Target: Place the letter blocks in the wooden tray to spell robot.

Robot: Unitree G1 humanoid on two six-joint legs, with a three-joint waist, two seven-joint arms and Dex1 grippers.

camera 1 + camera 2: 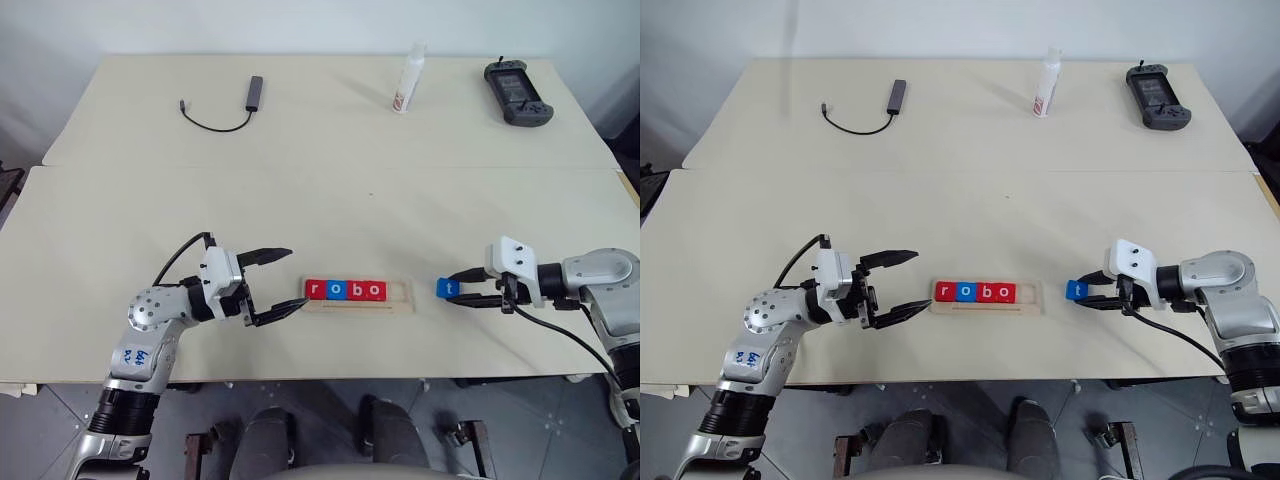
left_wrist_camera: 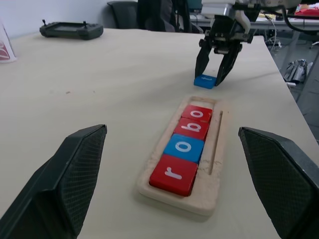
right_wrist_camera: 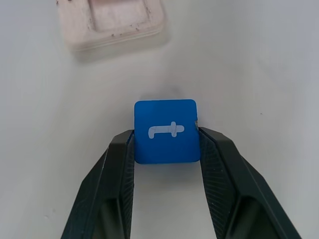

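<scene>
Blue "t" block (image 3: 166, 131) sits pinched between the black fingers (image 3: 113, 174) of the right end effector (image 1: 462, 292), low over the table (image 1: 330, 210) just right of the wooden tray (image 1: 402, 294). Gripping it by opposite sides keeps the letter face up, probably for sliding into the one free slot at the tray's right end. Four blocks (image 1: 344, 290) already read r, o, b, o there. The left end effector (image 1: 283, 283) hangs wide open and empty beside the tray's left end. On the pale table's far part lie a cable with adapter (image 1: 240, 105), a white bottle (image 1: 408, 82) and a handheld controller (image 1: 517, 92).
</scene>
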